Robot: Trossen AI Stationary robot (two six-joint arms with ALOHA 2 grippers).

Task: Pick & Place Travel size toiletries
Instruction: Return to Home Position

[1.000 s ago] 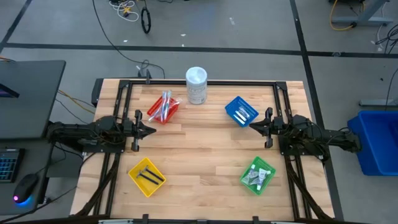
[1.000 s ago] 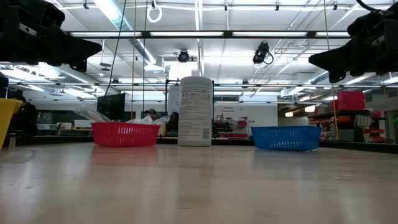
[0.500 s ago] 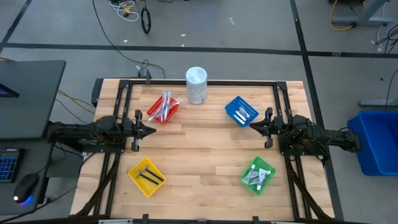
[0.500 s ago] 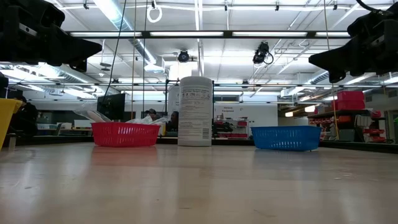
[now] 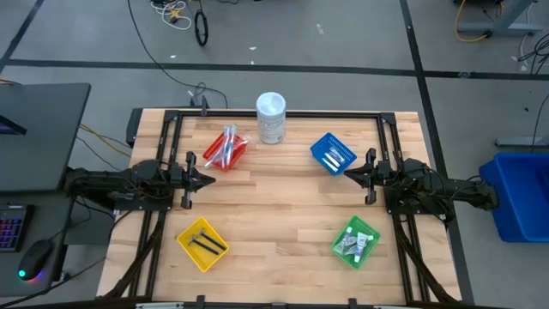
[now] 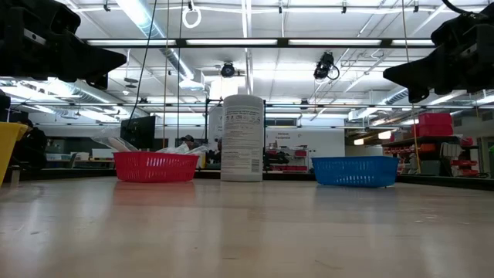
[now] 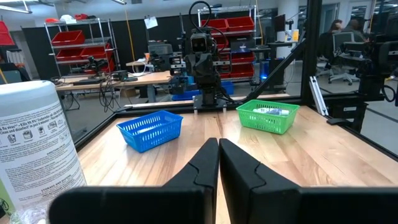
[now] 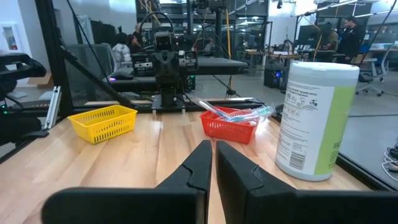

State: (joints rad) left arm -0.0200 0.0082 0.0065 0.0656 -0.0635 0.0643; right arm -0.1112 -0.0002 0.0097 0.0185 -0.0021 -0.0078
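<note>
Robotics lab: shelved red bins (image 7: pixel 65 37), workbench (image 7: pixel 144 76), ceiling strip lights (image 6: pixel 154 42), floor cables (image 5: pixel 174 11).

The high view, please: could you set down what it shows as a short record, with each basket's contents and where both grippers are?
red basket: slim blue and red sticks; upper left of the picture
blue basket: small white items; upper right
yellow basket: thin black pieces; lower left
green basket: white and grey items; lower right
white container: upright, between the red and blue baskets
left gripper: shut, empty, at the left side, pointing inward
right gripper: shut, empty, at the right side, pointing inward
</note>
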